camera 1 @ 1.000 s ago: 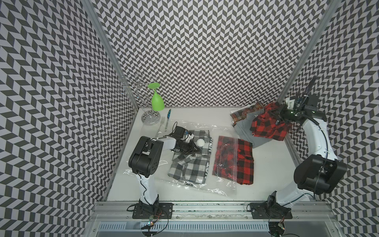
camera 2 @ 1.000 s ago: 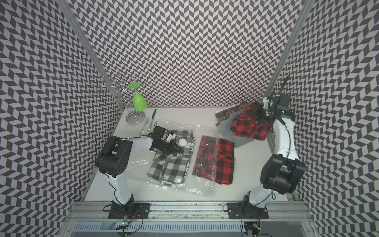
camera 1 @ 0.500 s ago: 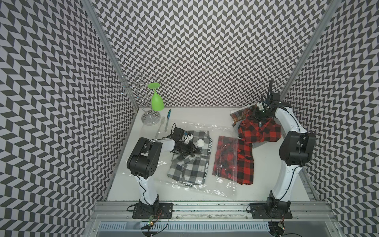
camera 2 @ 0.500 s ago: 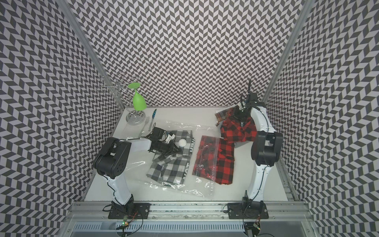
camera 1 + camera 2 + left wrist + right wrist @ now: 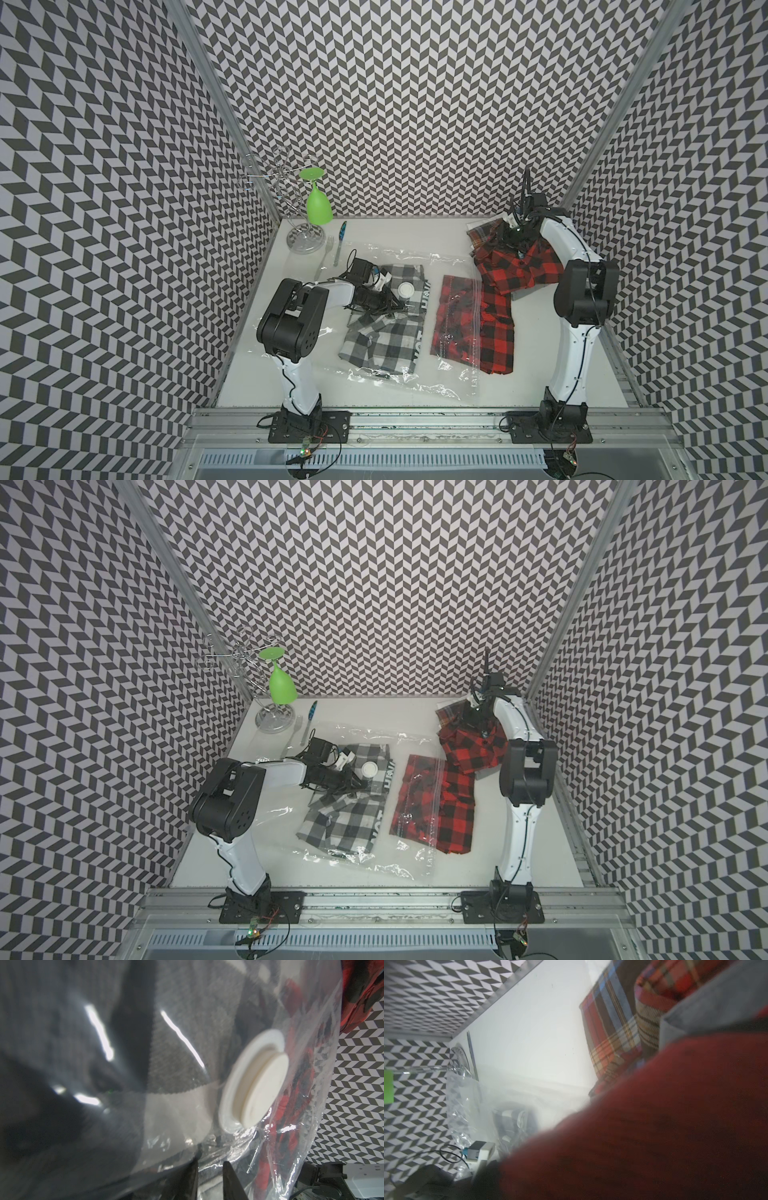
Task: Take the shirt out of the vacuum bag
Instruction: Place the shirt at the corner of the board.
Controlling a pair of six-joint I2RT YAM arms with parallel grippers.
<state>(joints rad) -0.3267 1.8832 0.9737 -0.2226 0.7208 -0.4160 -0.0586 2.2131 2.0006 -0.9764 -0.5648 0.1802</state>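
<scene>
no legible text anywhere

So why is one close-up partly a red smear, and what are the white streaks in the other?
Right wrist view: the red plaid shirt sits close to the lens, out of focus. Left wrist view: the streaks are glare on the vacuum bag; its white valve cap is sharper. Both top views: crisp, evenly lit.

1. Both top views: right gripper dark against red shirt; jaws too small to read.
2. Right wrist view: red shirt close to lens, blurred, fills lower right of frame; gripper hidden.
3. Left wrist view: grey shirt blurred behind bag film; left gripper cut by frame edge, only fingertips show.
4. Lettered strip beside grey shirt: illegible.
</scene>
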